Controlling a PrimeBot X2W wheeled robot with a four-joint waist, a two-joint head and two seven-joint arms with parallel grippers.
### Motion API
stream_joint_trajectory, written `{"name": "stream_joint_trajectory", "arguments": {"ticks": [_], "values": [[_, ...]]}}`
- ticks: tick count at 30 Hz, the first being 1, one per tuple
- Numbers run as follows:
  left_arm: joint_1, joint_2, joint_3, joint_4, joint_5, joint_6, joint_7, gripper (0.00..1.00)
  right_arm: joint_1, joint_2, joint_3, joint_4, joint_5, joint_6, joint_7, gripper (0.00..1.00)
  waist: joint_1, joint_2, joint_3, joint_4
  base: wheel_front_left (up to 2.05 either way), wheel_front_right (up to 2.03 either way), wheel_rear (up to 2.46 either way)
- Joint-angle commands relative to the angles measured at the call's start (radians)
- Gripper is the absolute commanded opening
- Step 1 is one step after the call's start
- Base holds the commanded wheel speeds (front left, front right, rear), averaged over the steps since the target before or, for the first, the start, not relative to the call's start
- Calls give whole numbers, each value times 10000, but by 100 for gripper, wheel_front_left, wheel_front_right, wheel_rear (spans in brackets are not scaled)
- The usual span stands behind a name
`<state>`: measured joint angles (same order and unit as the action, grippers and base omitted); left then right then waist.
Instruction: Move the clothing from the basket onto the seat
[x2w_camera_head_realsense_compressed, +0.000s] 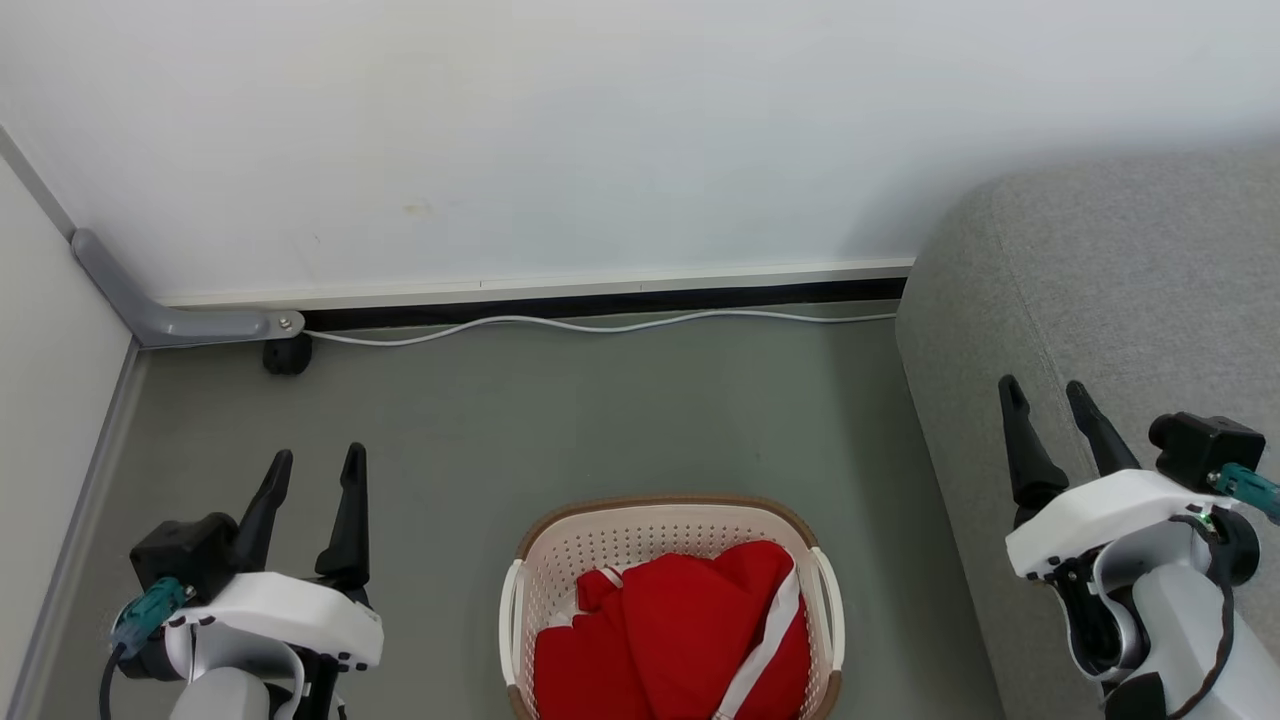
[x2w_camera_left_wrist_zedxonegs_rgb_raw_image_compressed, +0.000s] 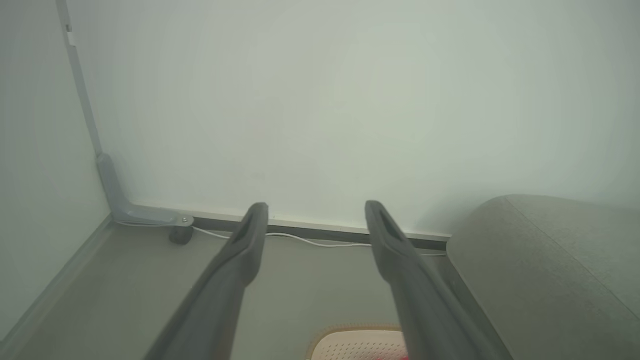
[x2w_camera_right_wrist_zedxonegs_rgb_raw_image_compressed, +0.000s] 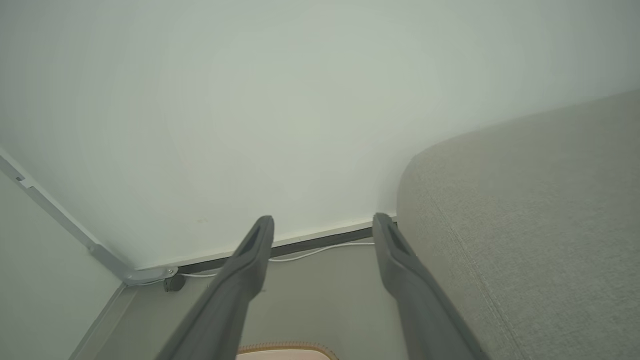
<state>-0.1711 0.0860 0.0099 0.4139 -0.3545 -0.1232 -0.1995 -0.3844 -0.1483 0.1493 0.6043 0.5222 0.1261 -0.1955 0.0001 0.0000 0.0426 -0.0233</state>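
Waiting on the first pick: the clothing (x2w_camera_head_realsense_compressed: 680, 630) lies heaped in the basket (x2w_camera_head_realsense_compressed: 660, 503) on the floor, the seat (x2w_camera_head_realsense_compressed: 1100, 280) close on its right. Left gripper (x2w_camera_head_realsense_compressed: 319, 455) and right gripper (x2w_camera_head_realsense_compressed: 1042, 386) hang wide and empty; next, one likely dips to pinch the fabric

The grey-green floor (x2w_camera_head_realsense_compressed: 620, 420) carries a cream perforated laundry basket (x2w_camera_head_realsense_compressed: 600, 538) at the near middle and a grey sofa (x2w_camera_head_realsense_compressed: 1100, 290) on the right, the two standing apart. A white cable (x2w_camera_head_realsense_compressed: 600, 326) lies along the wall's foot, running to a small black foot (x2w_camera_head_realsense_compressed: 287, 355) in the left corner.
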Motion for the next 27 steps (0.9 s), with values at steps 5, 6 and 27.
{"name": "stream_joint_trajectory", "arguments": {"ticks": [5, 6, 27], "values": [[-725, 224, 337, -193, 786, -66, -272, 100, -576, -156, 281, -26, -772, 42, -313, 100, 0, 0, 55, -10, 0, 0, 0], [-750, 226, 348, -185, 901, -67, -301, 100, -599, -157, 287, -3, -888, 42, -343, 100, 0, 0, 65, -13, 0, 0, 0], [-954, 118, 597, -33, 1953, -75, -623, 100, -940, -156, 137, 127, -2123, 46, -663, 100, 0, 0, 257, -89, 0, 0, 0]]}}
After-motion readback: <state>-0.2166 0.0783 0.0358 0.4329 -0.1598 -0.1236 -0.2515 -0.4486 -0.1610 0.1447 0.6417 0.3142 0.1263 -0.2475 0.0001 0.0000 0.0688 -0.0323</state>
